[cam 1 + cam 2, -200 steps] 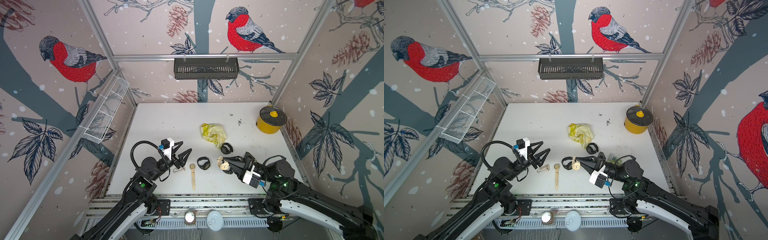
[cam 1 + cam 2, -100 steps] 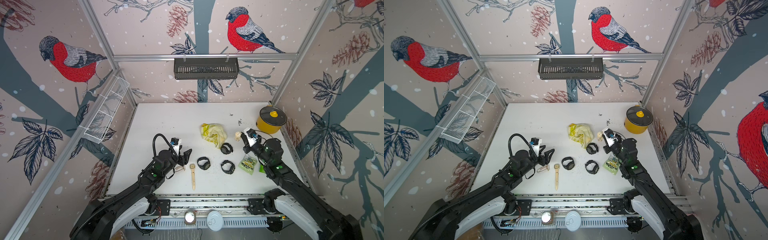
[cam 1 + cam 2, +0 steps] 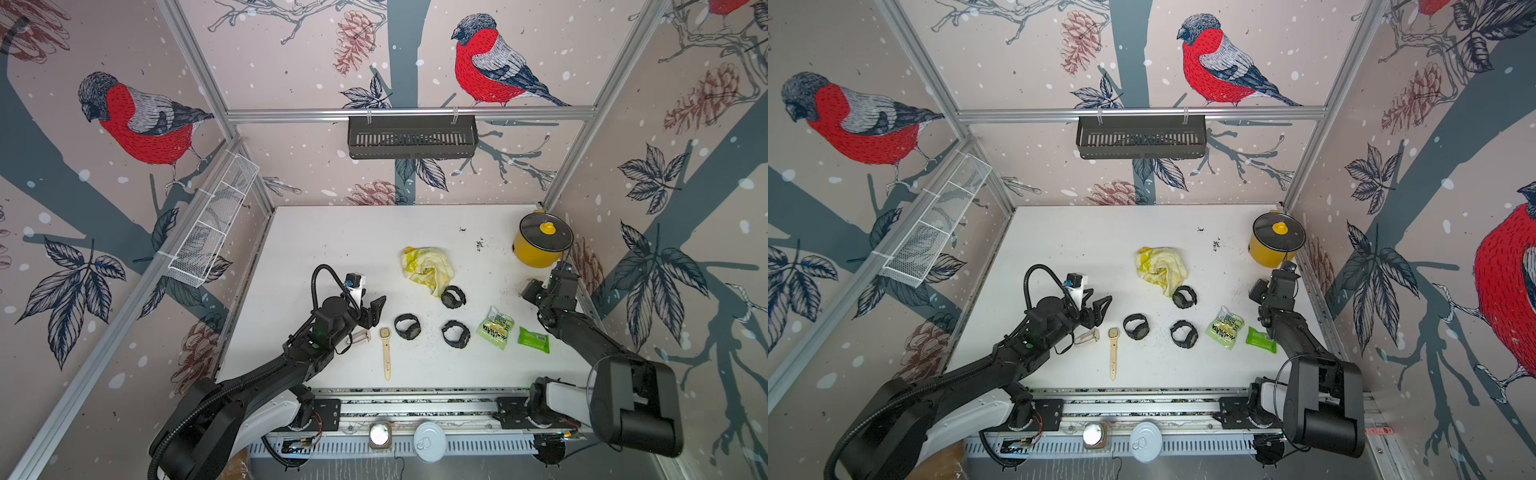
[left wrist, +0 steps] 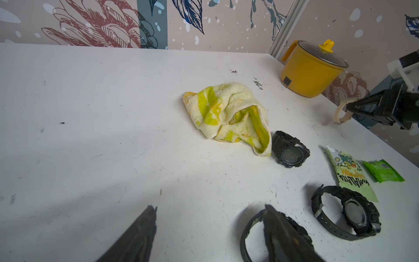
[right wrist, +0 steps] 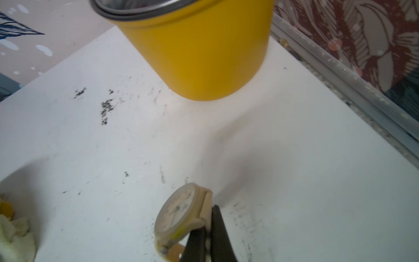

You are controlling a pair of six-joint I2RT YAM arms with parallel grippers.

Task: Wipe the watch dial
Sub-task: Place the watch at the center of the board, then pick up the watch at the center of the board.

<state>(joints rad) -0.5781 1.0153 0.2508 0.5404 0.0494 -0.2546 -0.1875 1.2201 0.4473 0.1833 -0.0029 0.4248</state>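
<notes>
The right claw (image 5: 207,226) is closed on the strap of the cream watch (image 5: 178,213), holding it at the right edge of the worktop (image 3: 332,249) near the yellow pot (image 5: 199,50), while the left claw (image 4: 210,207) stands wide, holding nothing, beside a black watch (image 3: 407,326) toward the front edge.
</notes>
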